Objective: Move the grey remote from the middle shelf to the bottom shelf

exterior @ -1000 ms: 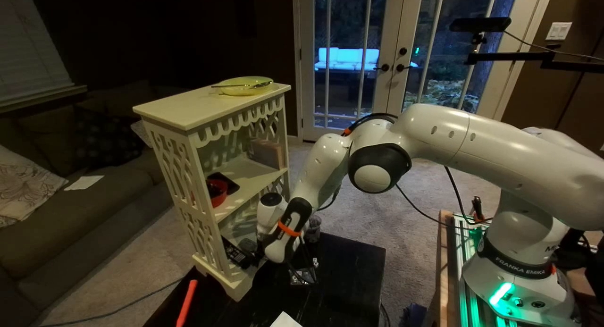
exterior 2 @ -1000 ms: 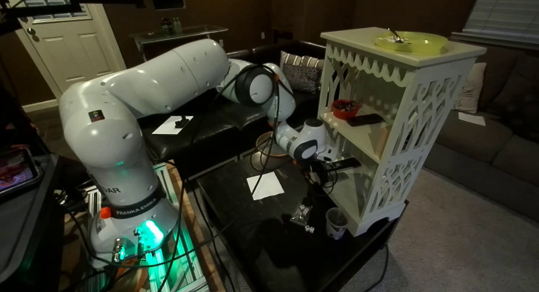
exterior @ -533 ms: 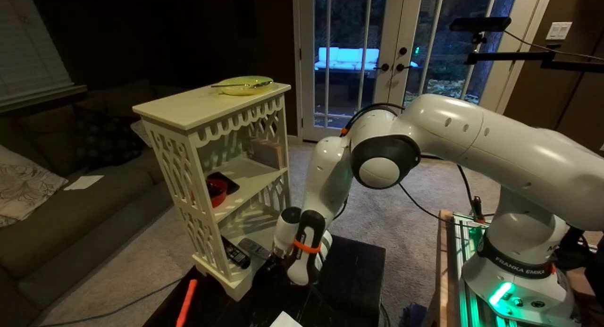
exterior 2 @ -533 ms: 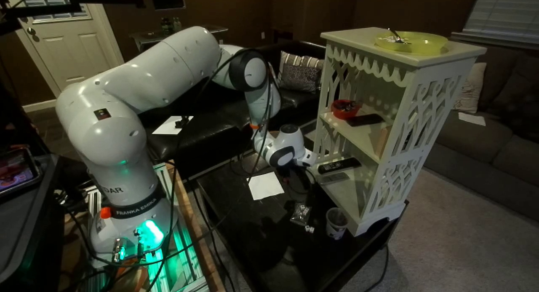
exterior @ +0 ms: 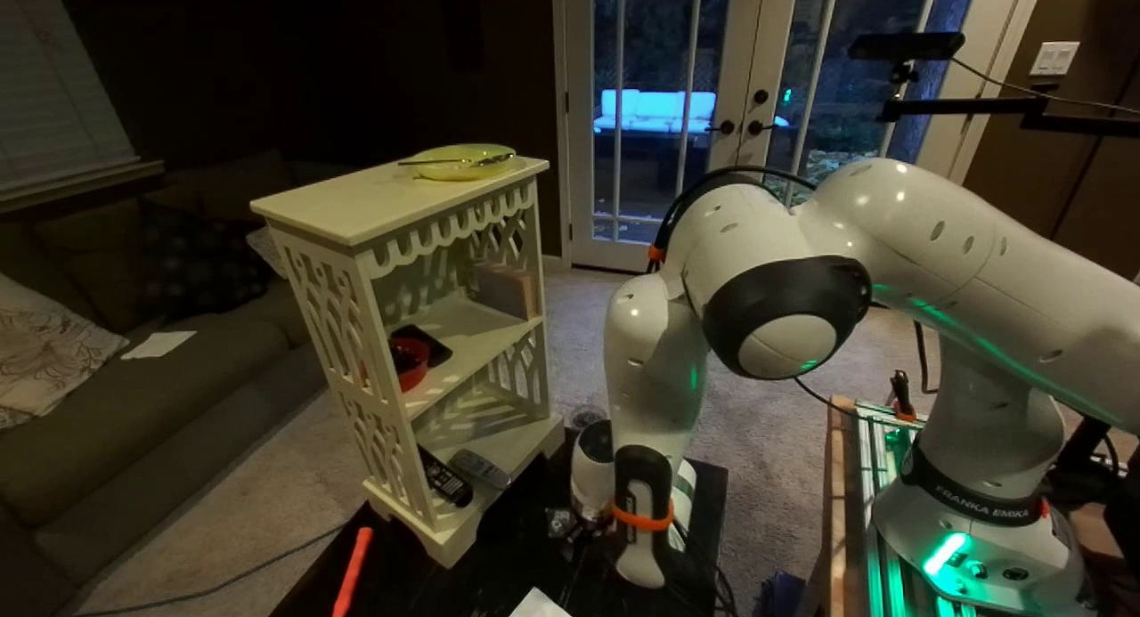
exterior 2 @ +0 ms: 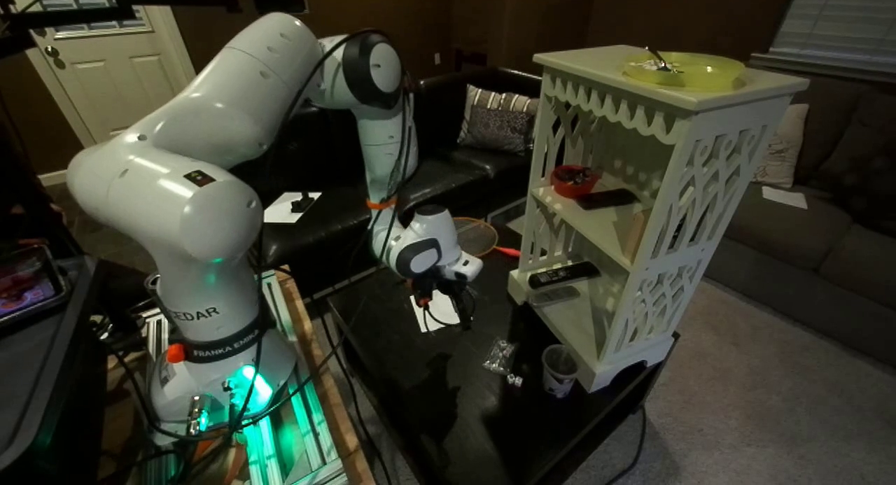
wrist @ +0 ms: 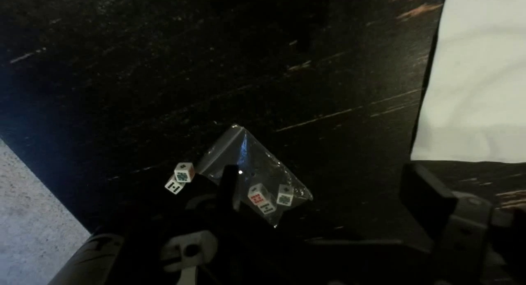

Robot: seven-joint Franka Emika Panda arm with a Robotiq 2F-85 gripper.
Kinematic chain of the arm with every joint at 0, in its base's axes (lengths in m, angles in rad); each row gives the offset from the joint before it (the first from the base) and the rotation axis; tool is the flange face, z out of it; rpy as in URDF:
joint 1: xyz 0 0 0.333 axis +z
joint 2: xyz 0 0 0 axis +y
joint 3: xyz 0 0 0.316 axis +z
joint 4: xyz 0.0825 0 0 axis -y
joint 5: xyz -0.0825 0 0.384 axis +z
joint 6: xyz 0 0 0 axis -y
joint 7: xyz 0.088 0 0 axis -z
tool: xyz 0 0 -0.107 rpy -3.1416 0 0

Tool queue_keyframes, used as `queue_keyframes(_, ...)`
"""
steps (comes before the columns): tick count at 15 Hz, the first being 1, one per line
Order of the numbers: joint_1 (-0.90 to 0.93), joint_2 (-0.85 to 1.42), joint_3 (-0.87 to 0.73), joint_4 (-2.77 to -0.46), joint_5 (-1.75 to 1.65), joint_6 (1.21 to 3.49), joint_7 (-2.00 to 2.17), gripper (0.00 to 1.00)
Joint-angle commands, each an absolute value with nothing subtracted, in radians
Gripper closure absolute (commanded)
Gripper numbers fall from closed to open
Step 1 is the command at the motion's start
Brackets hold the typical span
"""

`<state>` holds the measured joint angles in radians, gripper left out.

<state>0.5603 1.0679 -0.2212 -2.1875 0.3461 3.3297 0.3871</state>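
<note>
Occupying bottom shelf point(exterior 2: 583, 317), grey remote point(exterior: 481, 468), tool point(wrist: 320, 176) apart

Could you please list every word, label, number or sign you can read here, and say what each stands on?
"FRANKA EMIKA": black band around the robot's base.
"EDAR", perhaps incomplete: white housing above that band.
What looks like "M", the rest turned away: same housing.
Too small or blurred to read: lettering by the orange strap, the arm sticker, the black remote, the grey remote, marks on the dice and the cup.
</note>
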Motion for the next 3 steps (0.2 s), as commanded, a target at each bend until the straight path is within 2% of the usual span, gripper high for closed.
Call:
queue_keyframes(1,0.637,0.969,-0.184,-2.435,0.428,3.606,0.368,0.00)
queue_keyframes(2,0.584,1.039,-0.182,-2.297,0.423,3.502,0.336,0.00)
queue_keyframes(3,0.593,1.026,-0.164,-2.347,0.443,3.570,0.326,0.00)
